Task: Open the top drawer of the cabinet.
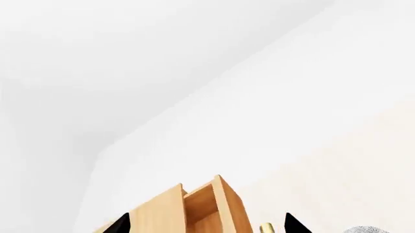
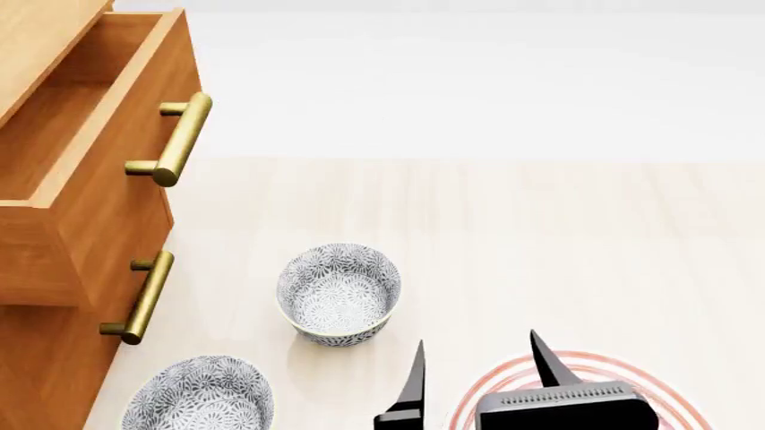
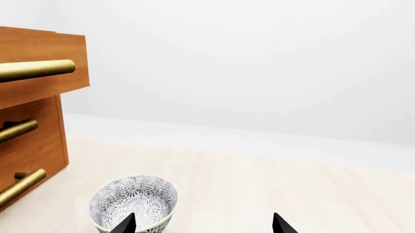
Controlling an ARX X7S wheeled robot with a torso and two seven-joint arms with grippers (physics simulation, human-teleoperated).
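Observation:
The orange-brown cabinet point(image 2: 48, 358) stands at the left of the head view. Its top drawer point(image 2: 114, 210) is pulled out, with its inside showing and its brass bar handle point(image 2: 179, 139) in front. My right gripper point(image 2: 478, 358) is open and empty, low in the head view, well right of the cabinet. In the right wrist view the right gripper point(image 3: 204, 225) points past a bowl toward the bare back wall. My left gripper point(image 1: 207, 228) is open and empty, with the cabinet point(image 1: 155, 211) and open top drawer point(image 1: 202, 206) between its fingertips. It is out of the head view.
Two patterned bowls point(image 2: 340, 291) point(image 2: 197, 394) sit on the pale floor beside the cabinet. A red-ringed plate point(image 2: 682, 394) lies under my right gripper. The second drawer's handle point(image 2: 143, 296) juts out below the open drawer. One bowl also shows in the right wrist view point(image 3: 133, 201).

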